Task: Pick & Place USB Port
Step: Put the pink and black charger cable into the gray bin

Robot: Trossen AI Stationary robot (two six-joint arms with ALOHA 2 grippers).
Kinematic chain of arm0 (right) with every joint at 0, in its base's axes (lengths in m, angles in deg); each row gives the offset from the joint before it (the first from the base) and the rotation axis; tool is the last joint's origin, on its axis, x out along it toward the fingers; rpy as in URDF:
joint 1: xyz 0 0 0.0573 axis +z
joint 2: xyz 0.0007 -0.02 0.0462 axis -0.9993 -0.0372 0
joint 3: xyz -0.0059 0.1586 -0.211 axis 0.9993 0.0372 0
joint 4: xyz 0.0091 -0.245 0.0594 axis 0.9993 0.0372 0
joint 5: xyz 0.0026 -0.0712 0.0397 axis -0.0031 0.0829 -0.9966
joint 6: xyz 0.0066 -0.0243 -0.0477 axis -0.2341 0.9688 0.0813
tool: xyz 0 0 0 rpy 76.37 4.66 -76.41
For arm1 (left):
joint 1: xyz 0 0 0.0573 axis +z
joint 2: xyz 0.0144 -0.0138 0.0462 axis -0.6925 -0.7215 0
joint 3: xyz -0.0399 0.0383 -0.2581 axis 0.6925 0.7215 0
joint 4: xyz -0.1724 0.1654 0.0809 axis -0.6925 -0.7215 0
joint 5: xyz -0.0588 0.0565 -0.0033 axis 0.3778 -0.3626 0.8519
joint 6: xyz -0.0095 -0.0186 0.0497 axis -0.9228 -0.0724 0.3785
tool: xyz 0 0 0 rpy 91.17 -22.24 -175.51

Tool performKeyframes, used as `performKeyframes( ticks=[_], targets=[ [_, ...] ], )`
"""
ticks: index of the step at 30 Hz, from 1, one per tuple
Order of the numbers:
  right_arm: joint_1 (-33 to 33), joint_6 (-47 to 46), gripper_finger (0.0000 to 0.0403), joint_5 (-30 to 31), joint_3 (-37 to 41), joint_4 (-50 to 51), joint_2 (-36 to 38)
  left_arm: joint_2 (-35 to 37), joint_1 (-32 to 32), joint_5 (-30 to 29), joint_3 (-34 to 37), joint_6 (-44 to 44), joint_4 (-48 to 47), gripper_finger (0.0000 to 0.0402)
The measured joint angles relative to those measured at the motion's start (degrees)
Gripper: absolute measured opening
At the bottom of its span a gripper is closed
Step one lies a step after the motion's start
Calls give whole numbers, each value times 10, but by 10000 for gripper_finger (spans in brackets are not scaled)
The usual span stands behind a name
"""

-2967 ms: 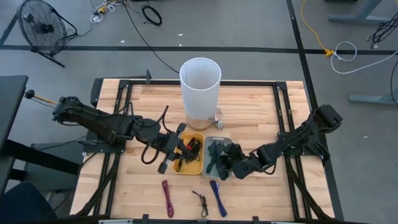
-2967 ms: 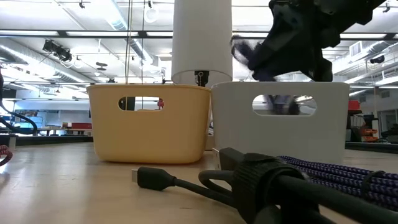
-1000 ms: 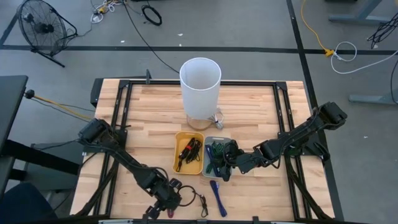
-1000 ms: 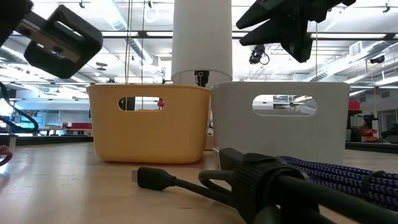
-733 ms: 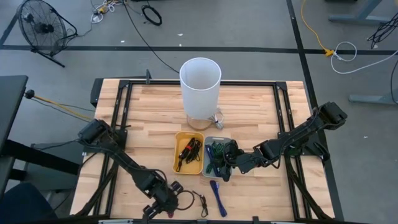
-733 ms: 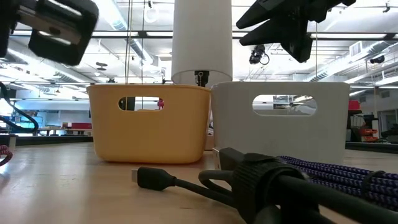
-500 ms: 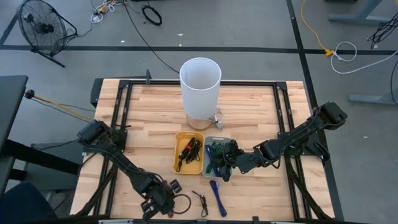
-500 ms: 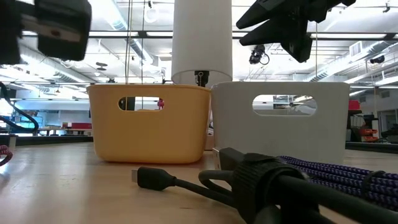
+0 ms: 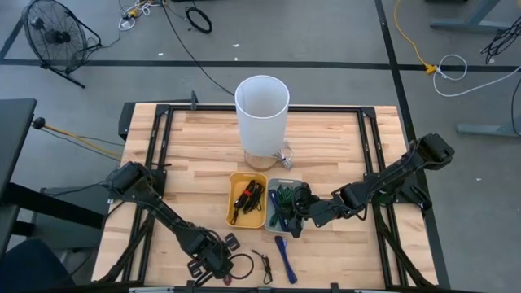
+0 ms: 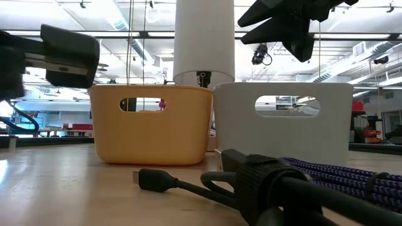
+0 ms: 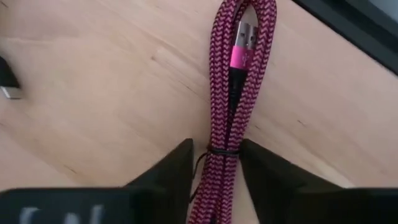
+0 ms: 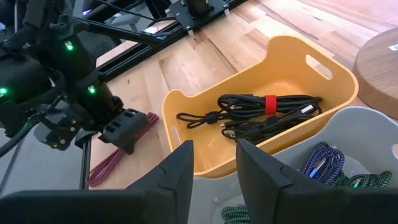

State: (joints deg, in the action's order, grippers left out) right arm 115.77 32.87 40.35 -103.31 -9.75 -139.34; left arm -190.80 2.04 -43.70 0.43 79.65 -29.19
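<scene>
1. Left gripper (image 9: 218, 262) hangs low at the worktop's (image 9: 195, 155) near edge, fingers parted astride the bundled pink USB cable (image 11: 236, 106), not clenched on it.
2. Right gripper (image 9: 297, 213) hovers released above the grey bin (image 12: 348, 134), which holds blue and green cables.
3. Left of it, the yellow bin (image 9: 247, 199) contains black cables with a red tie.
4. Beyond both stands a white cylinder (image 9: 262, 114).

A robotics lab or workshop: a wooden bench (image 9: 326, 146) on a black metal frame stands on grey concrete floor (image 9: 326, 32) with loose cables (image 9: 198, 18), a floor fan (image 9: 54, 32), and open ceiling ducts (image 10: 119, 22).
</scene>
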Motion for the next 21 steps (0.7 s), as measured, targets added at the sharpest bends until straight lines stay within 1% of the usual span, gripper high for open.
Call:
performKeyframes(
  ticks=[2, 4, 5, 7, 10, 14, 16, 21],
  targets=[
    [0, 0, 119, 0, 0, 0, 0, 3, 2, 7, 1, -13, -1, 98],
    [0, 0, 119, 0, 0, 0, 0, 9, 1, 14, 1, -26, 0, 40],
    [0, 1, 119, 0, 0, 0, 0, 14, 1, 19, 1, -31, 1, 27],
    [0, 1, 119, 0, 0, 0, 0, 20, 0, 19, 3, -53, 8, 26],
    [0, 2, 119, 0, 0, 0, 0, 37, -9, -15, 4, -99, 43, 26],
    [0, 8, 119, 0, 0, 0, 0, 95, -19, -70, 2, -164, 111, 26],
    [0, 10, 119, 0, 0, -2, 0, 128, -23, -109, 3, -163, 126, 26],
    [0, 11, 119, -1, 0, -3, 0, 231, -21, -228, 3, -118, 163, 26]
  ],
)
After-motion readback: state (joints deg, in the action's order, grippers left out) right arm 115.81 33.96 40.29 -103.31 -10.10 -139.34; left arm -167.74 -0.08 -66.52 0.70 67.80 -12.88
